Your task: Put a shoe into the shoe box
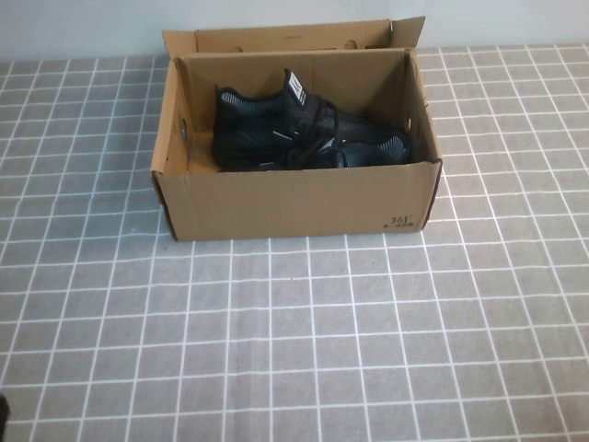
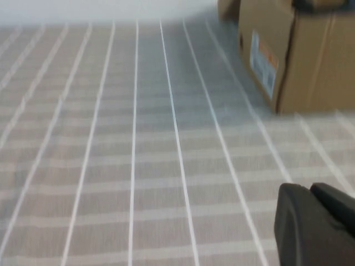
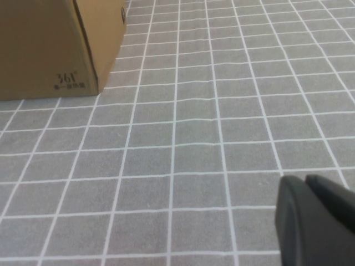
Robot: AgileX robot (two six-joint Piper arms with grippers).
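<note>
High view: a black mesh sneaker (image 1: 304,136) with black laces and a white tab at the tongue lies on its side inside the open cardboard shoe box (image 1: 294,198), toe toward the robot's right wall and heel toward the left. The box stands on a grey tablecloth with a white grid (image 1: 294,350), its lid flap (image 1: 294,39) folded back on the far side, and a small printed mark shows on the near wall close to the right corner. Only a dark bit of the left arm appears in this view, at the lower left edge. Left wrist view: the left gripper (image 2: 316,224) hangs low over the cloth, well apart from the box's labelled end wall; its fingers are together. Right wrist view: the right gripper (image 3: 316,221) likewise hovers over bare cloth, away from the box's printed corner, fingers together.
</note>
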